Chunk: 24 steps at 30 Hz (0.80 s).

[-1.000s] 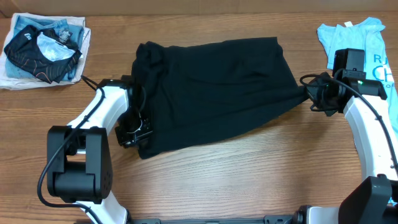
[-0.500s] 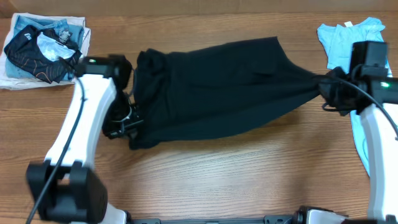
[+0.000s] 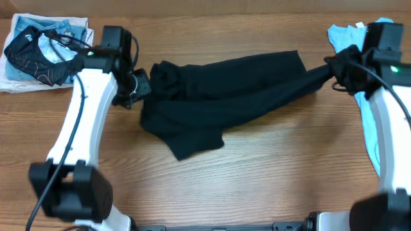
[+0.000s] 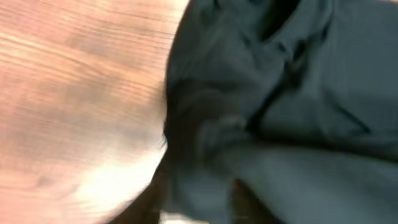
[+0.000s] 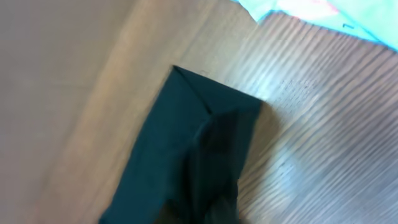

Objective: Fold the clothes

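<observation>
The black T-shirt (image 3: 225,90) hangs from my right gripper only above the wooden table, bunched at its left end with a flap drooping at the lower middle. My left gripper (image 3: 142,86) is opening beside the shirt's left end; the left wrist view shows blurred black cloth (image 4: 280,124) filling the right side. My right gripper (image 3: 335,69) is shut on the shirt's right end, pulled into a taut point; the right wrist view shows a folded black corner (image 5: 193,143) over the table. The neck label is hidden.
A pile with the small black garment with orange lines (image 3: 35,54) on light cloth lies at the far left. The light blue printed T-shirt (image 3: 376,96) lies at the far right, under my right arm, and shows in the right wrist view (image 5: 323,12).
Both grippers have lifted the shirt and carried it toward the table's far side. The left end rose from the near left to the far left; the shirt is now a narrow band.
</observation>
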Available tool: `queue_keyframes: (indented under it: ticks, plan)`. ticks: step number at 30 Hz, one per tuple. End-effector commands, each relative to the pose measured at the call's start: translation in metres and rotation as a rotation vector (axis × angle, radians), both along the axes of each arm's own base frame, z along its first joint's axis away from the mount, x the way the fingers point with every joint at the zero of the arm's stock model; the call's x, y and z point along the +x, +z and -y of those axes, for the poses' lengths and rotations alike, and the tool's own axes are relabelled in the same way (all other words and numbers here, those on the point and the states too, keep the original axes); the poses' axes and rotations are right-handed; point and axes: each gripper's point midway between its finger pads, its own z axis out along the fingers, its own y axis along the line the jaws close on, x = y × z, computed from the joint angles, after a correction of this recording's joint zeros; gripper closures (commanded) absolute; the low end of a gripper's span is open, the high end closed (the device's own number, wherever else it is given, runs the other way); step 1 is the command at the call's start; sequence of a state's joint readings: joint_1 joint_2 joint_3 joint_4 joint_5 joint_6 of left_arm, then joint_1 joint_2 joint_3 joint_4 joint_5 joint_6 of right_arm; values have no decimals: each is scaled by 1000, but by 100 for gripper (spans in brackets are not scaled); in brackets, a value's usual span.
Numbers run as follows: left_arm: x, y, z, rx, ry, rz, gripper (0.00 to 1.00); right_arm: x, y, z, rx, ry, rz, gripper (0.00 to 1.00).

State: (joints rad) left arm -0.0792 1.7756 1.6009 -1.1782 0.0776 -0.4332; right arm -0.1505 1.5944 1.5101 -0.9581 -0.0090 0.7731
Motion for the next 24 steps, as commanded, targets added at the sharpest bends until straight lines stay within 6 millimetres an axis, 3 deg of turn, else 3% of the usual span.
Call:
queue_keyframes:
  ticks: [1,5,8,12,15,19,24]
  plan:
    - [8,-26,5,-6,-20,-54,24,8,-19,4,-28,31,-51,74]
    - [-7,-32,11,-39,-34,-131,20,6,-27,4,-50,76,-87,50]
    - [-33,-20,25,-90,-56,-199,21,3,-23,3,-50,75,-82,34]
    - [-75,-8,51,-124,-112,-325,23,-2,-25,2,-46,76,-104,30]
    - [-95,-9,72,-88,-169,-378,23,-3,-26,2,-45,76,-110,23]
    - [-111,-23,109,-64,-208,-390,20,-5,-27,2,-44,75,-119,19]
    - [-128,-46,132,-46,-171,-413,20,-9,-28,7,-40,61,-134,15]
